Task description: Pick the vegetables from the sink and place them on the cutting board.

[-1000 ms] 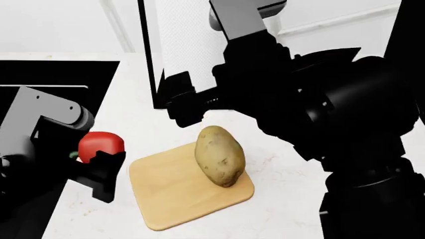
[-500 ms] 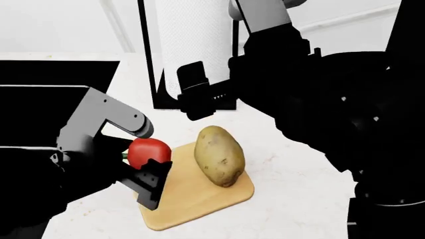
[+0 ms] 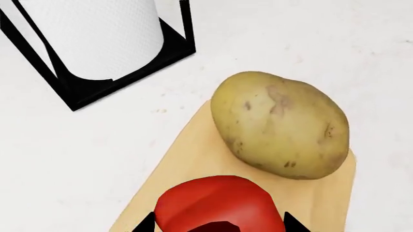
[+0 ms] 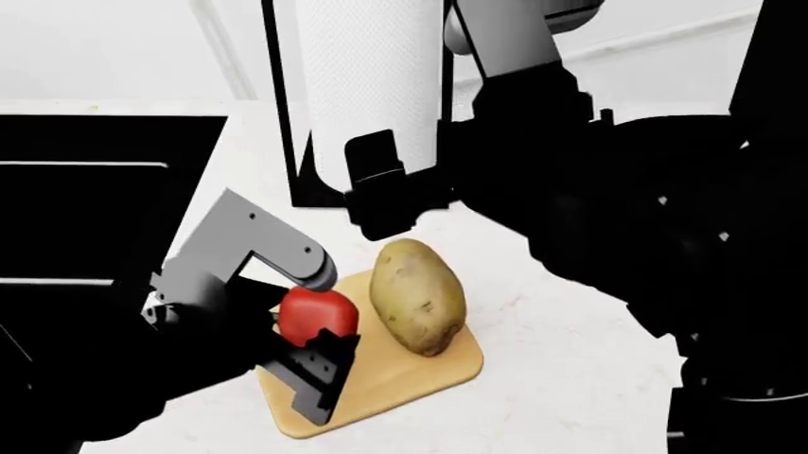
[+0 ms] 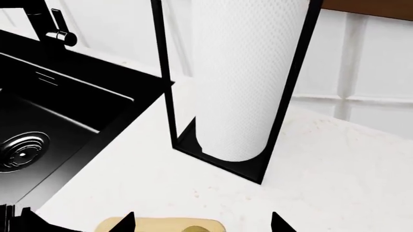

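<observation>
1. White speckled countertop [image 4: 555,378] carries everything; the black sink [image 5: 38,130] is set in it.
2. Paper towel roll [image 4: 360,85] stands upright.
3. Cutting board [image 4: 417,374] holds the potato [image 4: 417,295].
4. Left gripper [image 4: 316,355] clamps the red bell pepper [image 4: 316,315] over the board.
5. Right gripper [image 4: 378,189]: opening unclear.

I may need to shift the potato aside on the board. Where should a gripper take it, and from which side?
Grip the potato across its narrow middle, coming from above. It lies lengthwise on the board, so its short width likely fits the jaws best. The left gripper with the pepper crowds one flank; the right gripper looks freer.
</observation>
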Available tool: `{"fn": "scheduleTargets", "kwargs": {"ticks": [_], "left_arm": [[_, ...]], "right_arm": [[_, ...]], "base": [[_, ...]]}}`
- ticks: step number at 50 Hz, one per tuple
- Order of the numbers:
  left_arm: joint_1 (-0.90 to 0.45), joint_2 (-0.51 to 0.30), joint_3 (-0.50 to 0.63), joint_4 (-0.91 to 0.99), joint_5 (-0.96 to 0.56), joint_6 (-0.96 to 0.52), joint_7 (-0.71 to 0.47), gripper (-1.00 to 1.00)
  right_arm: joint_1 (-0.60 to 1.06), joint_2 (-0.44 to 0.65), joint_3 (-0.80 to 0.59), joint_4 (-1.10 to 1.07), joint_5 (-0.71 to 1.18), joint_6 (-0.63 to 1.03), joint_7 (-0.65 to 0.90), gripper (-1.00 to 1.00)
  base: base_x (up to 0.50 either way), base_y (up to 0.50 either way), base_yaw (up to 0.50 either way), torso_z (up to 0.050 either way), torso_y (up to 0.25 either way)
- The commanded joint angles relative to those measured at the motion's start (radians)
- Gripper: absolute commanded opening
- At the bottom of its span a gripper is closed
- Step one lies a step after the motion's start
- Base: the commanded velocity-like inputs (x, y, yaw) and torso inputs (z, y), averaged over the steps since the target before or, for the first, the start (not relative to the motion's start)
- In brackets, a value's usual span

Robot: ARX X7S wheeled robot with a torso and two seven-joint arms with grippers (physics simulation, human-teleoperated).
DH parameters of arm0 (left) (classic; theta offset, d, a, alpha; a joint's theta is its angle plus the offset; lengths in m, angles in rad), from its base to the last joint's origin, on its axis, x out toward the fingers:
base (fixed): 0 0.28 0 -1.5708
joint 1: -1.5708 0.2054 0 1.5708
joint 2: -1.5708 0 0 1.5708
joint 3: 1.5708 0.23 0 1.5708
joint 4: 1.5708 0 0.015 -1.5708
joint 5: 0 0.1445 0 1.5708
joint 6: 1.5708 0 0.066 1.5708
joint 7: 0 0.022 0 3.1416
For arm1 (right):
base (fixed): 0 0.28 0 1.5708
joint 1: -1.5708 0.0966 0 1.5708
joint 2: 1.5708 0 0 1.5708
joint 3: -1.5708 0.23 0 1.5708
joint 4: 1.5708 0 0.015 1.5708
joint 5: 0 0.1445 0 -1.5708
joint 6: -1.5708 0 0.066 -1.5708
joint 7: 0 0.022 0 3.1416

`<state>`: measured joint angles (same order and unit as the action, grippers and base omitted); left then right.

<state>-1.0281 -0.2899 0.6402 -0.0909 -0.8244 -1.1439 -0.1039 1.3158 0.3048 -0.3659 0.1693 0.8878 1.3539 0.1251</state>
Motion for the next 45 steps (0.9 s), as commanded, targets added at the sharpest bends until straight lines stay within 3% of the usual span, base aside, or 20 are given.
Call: {"fn": "scheduleTargets", "kwargs": {"ticks": [1,4,5,21,35,38,45], "left_arm": [[-0.027,0.021,0.003,-0.032,0.0,-0.01,-0.027,-1.0],[-0.03,0.018,0.0,-0.022,-0.006,-0.019,-0.033,-1.0],[-0.031,0.019,0.0,-0.02,-0.007,-0.021,-0.034,1.0],[-0.025,0.002,-0.058,0.095,-0.081,-0.072,-0.086,1.0],[-0.065,-0.077,-0.308,0.193,-0.264,-0.156,-0.183,1.0],[-0.071,-0.101,-0.373,0.203,-0.298,-0.168,-0.223,1.0],[-0.047,-0.127,-0.423,0.171,-0.254,-0.098,-0.263,1.0]], "right_arm": [[-0.012,0.001,0.005,0.009,0.001,-0.016,-0.002,1.0],[-0.007,-0.002,0.005,0.008,0.005,-0.014,-0.001,1.0],[-0.008,-0.002,0.004,0.009,0.005,-0.015,-0.002,1.0],[-0.013,0.004,0.013,0.0,0.022,-0.007,0.018,1.0],[-0.05,0.051,-0.019,-0.017,-0.024,-0.072,0.021,1.0],[-0.081,0.053,0.053,-0.044,0.003,-0.081,0.063,1.0],[-0.172,0.109,0.077,-0.168,-0.011,-0.167,0.074,1.0]], "base": [[0.0,0.0,0.0,0.0,0.0],[0.0,0.0,0.0,0.0,0.0],[0.0,0.0,0.0,0.0,0.0],[0.0,0.0,0.0,0.0,0.001],[0.0,0.0,0.0,0.0,0.001],[0.0,0.0,0.0,0.0,0.0],[0.0,0.0,0.0,0.0,0.0]]}}
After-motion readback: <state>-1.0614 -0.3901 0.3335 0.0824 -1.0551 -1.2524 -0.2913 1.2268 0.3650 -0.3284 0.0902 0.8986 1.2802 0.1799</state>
